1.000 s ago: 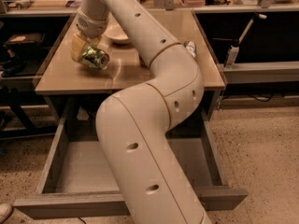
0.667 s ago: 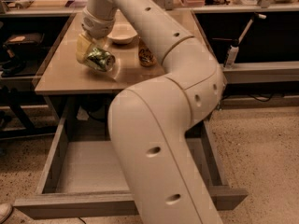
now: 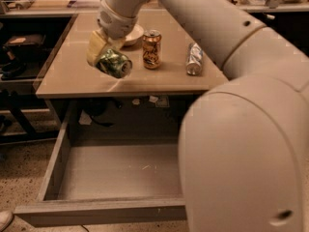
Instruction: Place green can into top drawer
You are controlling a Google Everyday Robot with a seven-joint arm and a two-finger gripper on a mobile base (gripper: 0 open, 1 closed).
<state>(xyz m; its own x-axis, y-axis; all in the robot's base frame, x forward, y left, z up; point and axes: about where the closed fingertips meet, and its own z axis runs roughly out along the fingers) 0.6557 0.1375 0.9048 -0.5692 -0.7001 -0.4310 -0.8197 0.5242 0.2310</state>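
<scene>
My gripper (image 3: pixel 107 57) is shut on the green can (image 3: pixel 114 63) and holds it tilted on its side, above the front part of the tabletop (image 3: pixel 72 76), left of centre. The can is dark green with a silver end facing the lower right. The top drawer (image 3: pixel 111 170) stands pulled open below the table's front edge, wide and shallow with a grey bottom. My large beige arm covers the drawer's right part.
An orange-brown can (image 3: pixel 151 49) stands upright on the table to the right of my gripper. A silver-white can (image 3: pixel 194 58) lies further right. A pale bowl (image 3: pixel 133 35) sits behind my gripper. Dark shelving stands at the left.
The arm has moved and now fills the right side. My gripper with the green can has come forward, nearer the table's front edge, still holding the can.
</scene>
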